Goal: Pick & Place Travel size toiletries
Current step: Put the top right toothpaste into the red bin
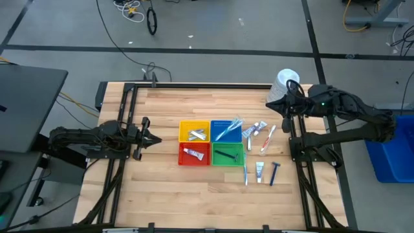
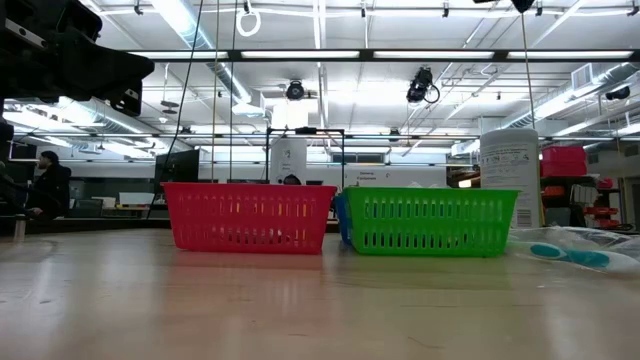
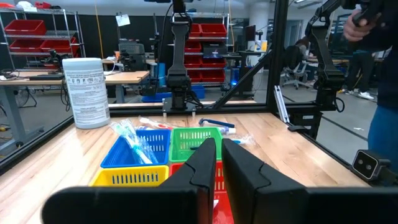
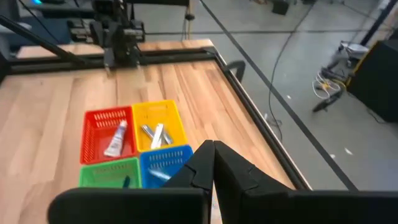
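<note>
Toiletries, sorted: two silvery packets [image 1: 198, 134] in the yellow basket [image 1: 183, 127]; one white tube [image 1: 193, 154] in the red basket [image 1: 182, 159]; one dark razor [image 1: 227, 155] in the green basket [image 1: 238, 160]; pale toothbrushes [image 1: 229, 129], number not countable, in the blue basket [image 1: 216, 125].

The four baskets are set touching in a square at the table's [image 1: 162, 188] centre.

Toiletries, loose: about seven are counted between the baskets and the table's right edge, among them a blue razor [image 1: 274, 173], a small tube [image 1: 259, 171], and a toothbrush [image 1: 246, 175].

One large white container [image 1: 286, 82] stands at the far right corner.

Left gripper [image 1: 155, 138]: near the left edge, fingers nearly together, nothing held.

Right gripper [image 1: 269, 101]: raised near the far right corner, fingers closed, nothing held.
</note>
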Controlling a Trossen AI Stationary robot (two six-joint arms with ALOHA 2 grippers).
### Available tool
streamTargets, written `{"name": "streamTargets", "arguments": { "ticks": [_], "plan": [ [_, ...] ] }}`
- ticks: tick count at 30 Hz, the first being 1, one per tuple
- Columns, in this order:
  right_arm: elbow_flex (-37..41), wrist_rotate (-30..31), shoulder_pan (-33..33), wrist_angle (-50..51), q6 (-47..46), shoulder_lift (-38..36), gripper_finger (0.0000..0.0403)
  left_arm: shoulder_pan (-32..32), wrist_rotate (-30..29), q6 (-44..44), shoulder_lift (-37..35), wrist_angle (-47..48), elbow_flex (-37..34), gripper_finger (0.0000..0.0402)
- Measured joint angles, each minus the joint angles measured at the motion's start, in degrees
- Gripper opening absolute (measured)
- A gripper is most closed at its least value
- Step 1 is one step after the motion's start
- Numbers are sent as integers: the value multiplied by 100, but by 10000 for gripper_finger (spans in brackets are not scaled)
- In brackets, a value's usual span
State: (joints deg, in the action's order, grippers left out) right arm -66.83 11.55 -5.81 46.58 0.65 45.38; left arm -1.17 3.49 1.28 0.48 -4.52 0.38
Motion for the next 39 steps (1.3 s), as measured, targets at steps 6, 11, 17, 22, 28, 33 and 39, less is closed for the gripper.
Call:
{"name": "streamTargets", "arguments": {
  "ticks": [6,11,17,22,28,33,39],
  "plan": [
    [0,-3,-264,528,-218,89,16,0,0,2,-1,0,0,32],
    [4,-6,-588,1133,-342,284,16,2,0,0,-1,1,0,32],
    [4,-9,-950,1526,-342,507,16,1,0,2,1,-1,-1,32],
    [28,-12,-1157,1613,-342,607,16,1,0,0,1,1,-2,32],
    [313,-37,-1340,1796,-326,604,18,2,0,1,0,-1,-1,32],
    [700,-299,-1479,1830,58,607,19,2,0,1,1,0,-1,32],
    [1066,-426,-1688,1819,732,696,21,2,0,2,-1,0,-2,32]
  ]
}}
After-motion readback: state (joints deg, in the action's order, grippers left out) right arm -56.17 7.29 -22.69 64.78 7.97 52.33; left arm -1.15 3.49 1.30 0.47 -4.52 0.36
